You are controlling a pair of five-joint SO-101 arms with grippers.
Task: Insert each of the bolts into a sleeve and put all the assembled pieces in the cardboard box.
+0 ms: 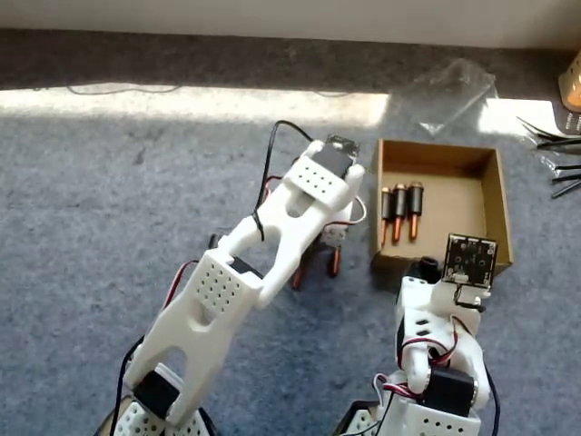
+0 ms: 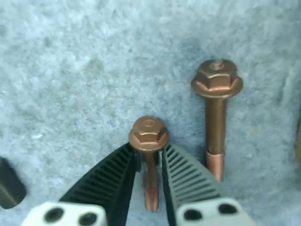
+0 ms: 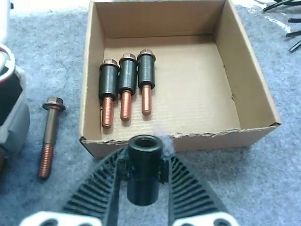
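- High view: three pieces (image 1: 399, 211) lie in the box (image 1: 454, 213).
- Left wrist: the left claw (image 2: 150, 154) is closed round a bolt (image 2: 149, 134) on the carpet (image 2: 70, 70); a second bolt (image 2: 216, 113) lies beside.
- Right wrist: the right claw (image 3: 144, 162) clamps a sleeve (image 3: 142, 176) just outside the box.

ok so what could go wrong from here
1. The left gripper sits around a bolt just under its head, so the long shank might swing when lifted.
2. The loose bolt lies close beside it and could get knocked.
3. The right gripper holds the sleeve near the cardboard box front wall and may bump it.
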